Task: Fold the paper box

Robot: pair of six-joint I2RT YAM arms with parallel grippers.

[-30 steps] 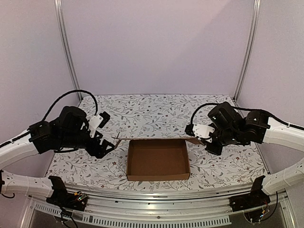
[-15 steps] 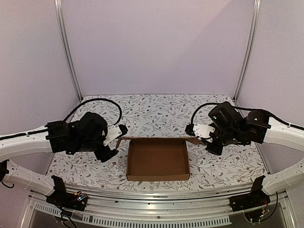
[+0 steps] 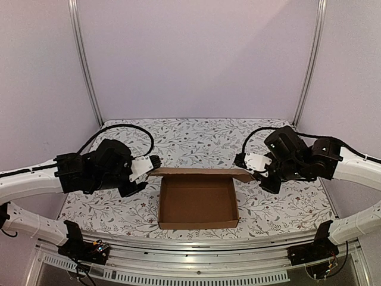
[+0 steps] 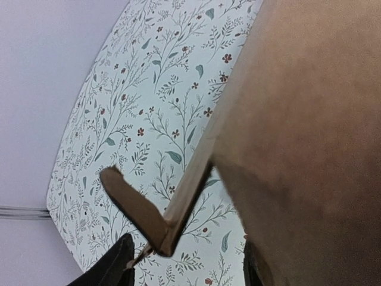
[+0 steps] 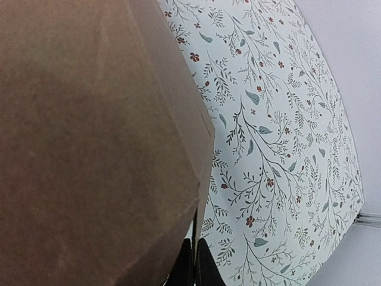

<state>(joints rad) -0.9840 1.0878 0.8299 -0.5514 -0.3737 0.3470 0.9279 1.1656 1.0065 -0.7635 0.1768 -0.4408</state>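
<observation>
Well, you have the paper box (image 3: 198, 202) sitting open near the front edge of the floral-patterned table (image 3: 196, 140), with pale lilac walls (image 3: 196, 53) and metal posts (image 3: 83, 59) behind. Your right gripper (image 3: 238, 161) pinches the back flap's right corner; your left gripper (image 3: 153, 162) straddles the left corner, but it does not clamp it yet

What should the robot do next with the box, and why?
Probably tip the far flap forward over the open tray of the paper box. The tray's walls already stand, its top is uncovered, and the left gripper and right gripper are at the flap's two ends.
</observation>
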